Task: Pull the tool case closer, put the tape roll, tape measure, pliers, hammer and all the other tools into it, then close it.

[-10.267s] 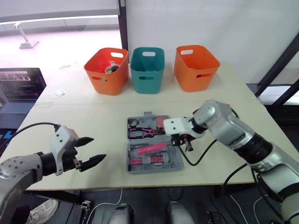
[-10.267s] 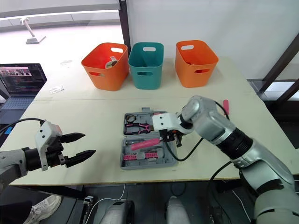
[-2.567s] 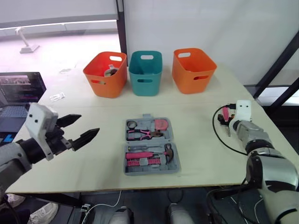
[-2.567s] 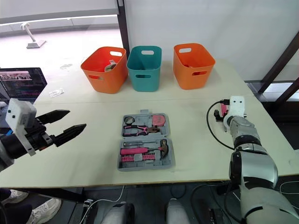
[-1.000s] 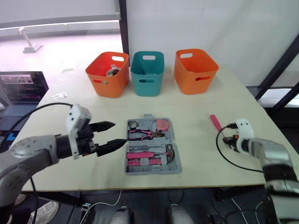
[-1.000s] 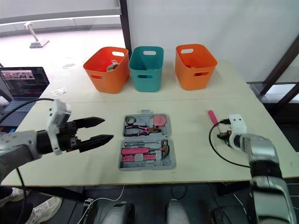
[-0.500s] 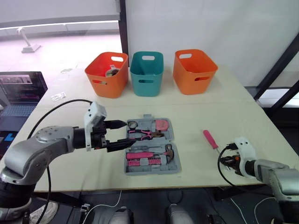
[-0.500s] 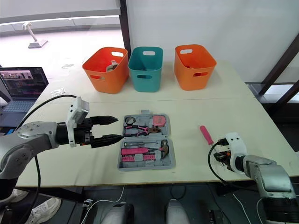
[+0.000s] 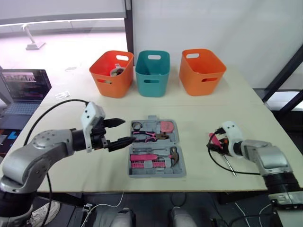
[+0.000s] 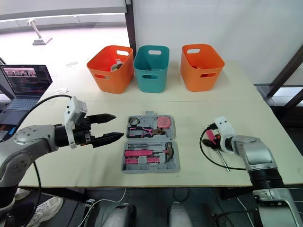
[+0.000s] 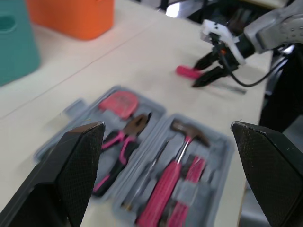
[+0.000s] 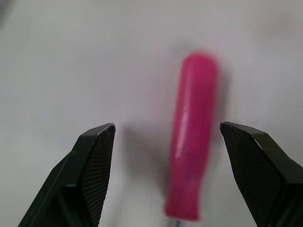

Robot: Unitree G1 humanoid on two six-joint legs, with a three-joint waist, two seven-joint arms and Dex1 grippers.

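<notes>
The grey tool case lies open at the table's middle. In it are a tape roll, pink-handled pliers, a pink tape measure and a hammer. My left gripper hovers open just left of the case, fingertips pointing at it. A pink-handled screwdriver lies on the table right of the case, its shaft pointing toward the front edge. My right gripper stands open over the pink handle, which lies between the fingers without touching them.
Along the table's far side stand an orange basket with something in it, a teal basket and another orange basket. A laptop sits off the table's left edge. A black cable loops beside my right gripper.
My right gripper has opened and moved right from the case to straddle the screwdriver's handle. The left gripper has stayed open beside the case. The camera has shifted slightly.
</notes>
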